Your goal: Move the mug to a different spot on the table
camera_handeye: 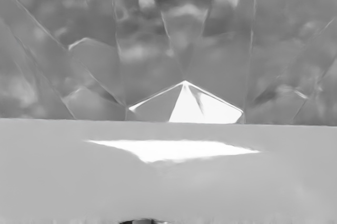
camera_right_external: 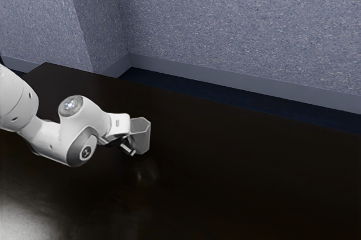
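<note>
Mug [camera_right_external: 142, 134]: pale grey, faceted, sitting low at the exterior view's left, right against the front of the hand [camera_right_external: 131, 141]. No gap is showing between the two. Its rim is facing up and its long axis is reading roughly upright, perhaps leaning a little.

Hand: coming in from the exterior view's left at the end of the white arm [camera_right_external: 62, 138], with the wrist bent low over the dark worktop [camera_right_external: 254, 183]. Whether it is open or clamped on the mug cannot be told, as the mug's body is covering the contact.

A dim reflection is lying on the glossy worktop just below the mug. Whether the base is resting on the surface or hanging just clear of it is not readable.

Wrist view: the mug's grey facets [camera_handeye: 168, 50] are looming very close to the camera, with a smooth grey band beneath them. This agrees with the mug being directly at the hand.

Key relation, as a judgement: the mug is lying dead ahead of the hand and in contact, so no reaching is needed. The coming move is likely turning on carrying direction. Bare worktop is stretching out toward the exterior view's right and toward the near edge, and both look usable as a new spot. The blue-grey wall [camera_right_external: 225, 26] is standing well apart behind
</note>
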